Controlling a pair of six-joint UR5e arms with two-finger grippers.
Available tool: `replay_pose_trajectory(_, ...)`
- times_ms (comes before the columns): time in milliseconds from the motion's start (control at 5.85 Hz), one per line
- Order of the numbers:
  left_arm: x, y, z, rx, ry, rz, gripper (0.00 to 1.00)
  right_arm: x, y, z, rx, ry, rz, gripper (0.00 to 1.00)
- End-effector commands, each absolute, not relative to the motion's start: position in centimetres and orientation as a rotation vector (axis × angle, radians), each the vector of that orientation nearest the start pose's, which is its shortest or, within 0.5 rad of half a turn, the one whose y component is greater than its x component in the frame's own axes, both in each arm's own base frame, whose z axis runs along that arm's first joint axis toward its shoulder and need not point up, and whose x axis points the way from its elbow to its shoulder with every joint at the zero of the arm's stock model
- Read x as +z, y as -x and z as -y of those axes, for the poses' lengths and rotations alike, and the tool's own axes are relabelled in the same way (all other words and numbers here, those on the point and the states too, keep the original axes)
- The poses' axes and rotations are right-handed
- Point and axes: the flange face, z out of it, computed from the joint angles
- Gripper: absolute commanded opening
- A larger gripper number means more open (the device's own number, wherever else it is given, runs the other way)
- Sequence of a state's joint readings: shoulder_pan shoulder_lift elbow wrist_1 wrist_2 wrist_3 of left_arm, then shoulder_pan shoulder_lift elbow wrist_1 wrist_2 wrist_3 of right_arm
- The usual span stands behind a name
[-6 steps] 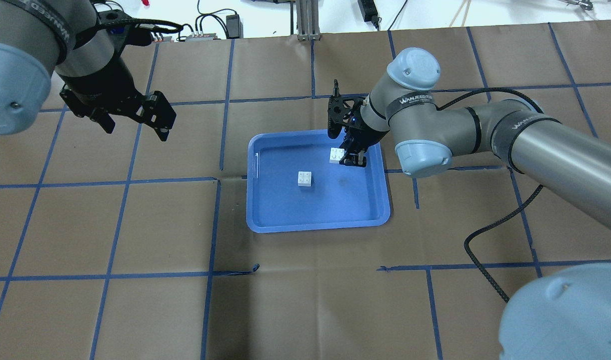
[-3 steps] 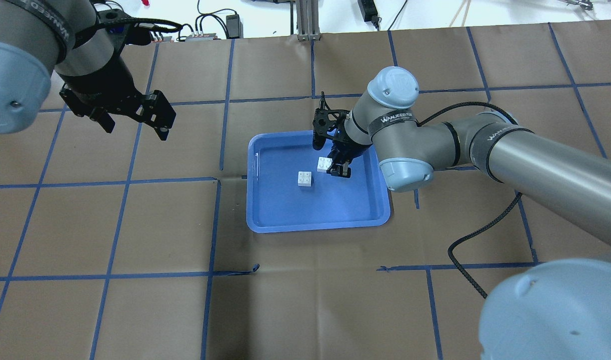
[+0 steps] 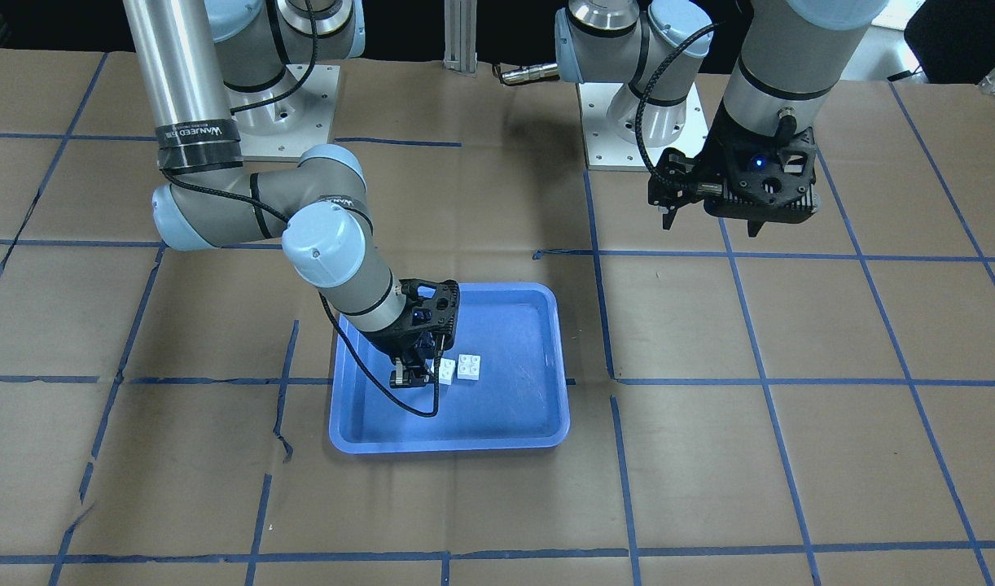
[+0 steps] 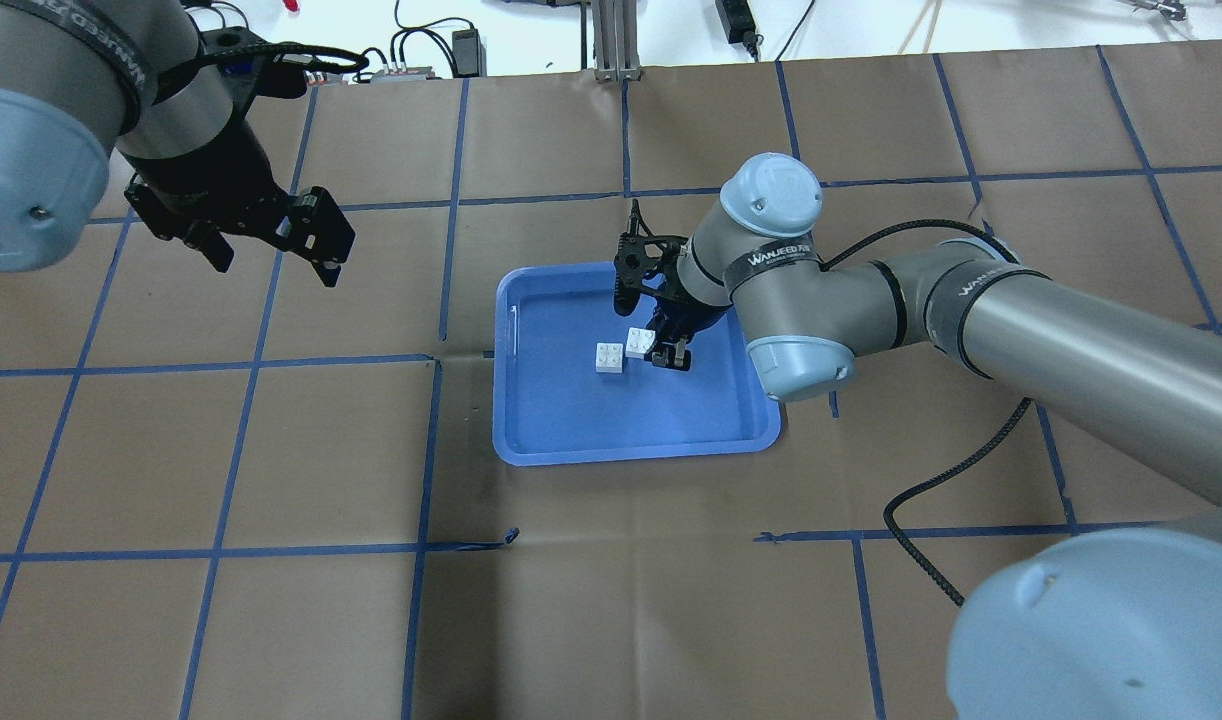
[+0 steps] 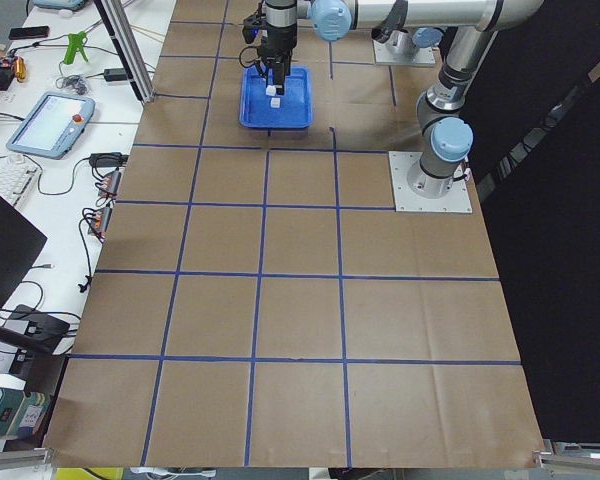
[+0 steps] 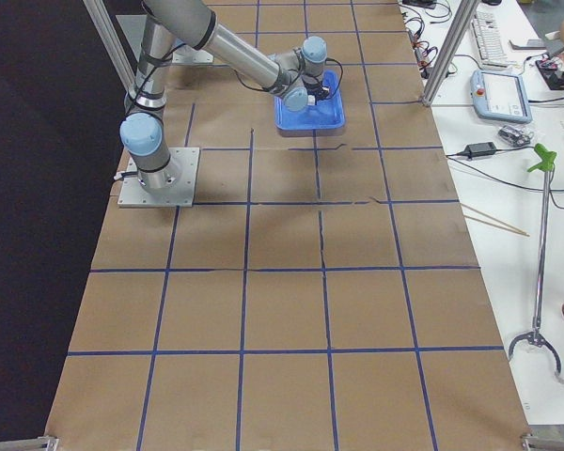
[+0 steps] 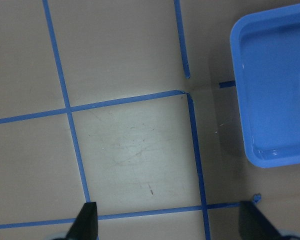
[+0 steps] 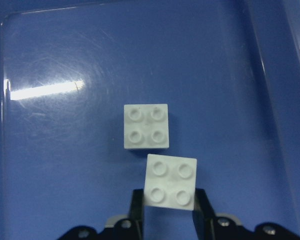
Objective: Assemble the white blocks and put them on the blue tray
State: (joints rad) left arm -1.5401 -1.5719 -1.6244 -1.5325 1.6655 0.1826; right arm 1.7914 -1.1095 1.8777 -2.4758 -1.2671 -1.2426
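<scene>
Overhead exterior: the right gripper (image 4: pixel 659 348) hangs over the blue tray (image 4: pixel 631 458), pinching the held block (image 4: pixel 640 342). That block is just beside the resting block (image 4: pixel 610 357), which lies near the middle of the tray. The left gripper (image 4: pixel 271 255) hovers well apart from the tray, on the robot's left.

Exterior front-facing: both blocks show studs-up inside the tray.

Exterior left and right: the blocks are too small to judge contact.

Left wrist-mounted: the fingertips stand wide apart with nothing between them, and the tray's corner is at the frame's edge.

Right wrist-mounted: the fingers grip opposite side walls of the held block. It looks raised, and offset from the resting block rather than over it.

These bricks look light, stiff and smooth. A hold on the flat sides seems best, leaving the studs and underside free for pressing together.
</scene>
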Motion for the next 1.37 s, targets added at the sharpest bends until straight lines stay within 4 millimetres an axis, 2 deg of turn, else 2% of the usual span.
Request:
replay_pose_trajectory(0, 46.20, 10.96, 49.42, 0.050, -0.228, -3.042, 0.99, 18.70, -28.70, 52.97, -0.406, 1.989, -2.140, 0.37)
replay_pose_trajectory(1197, 46.43, 10.93, 49.61, 0.044, -0.235, -3.038, 0.99, 18.63, -28.77, 52.95, -0.415, 2.028, -2.098, 0.36)
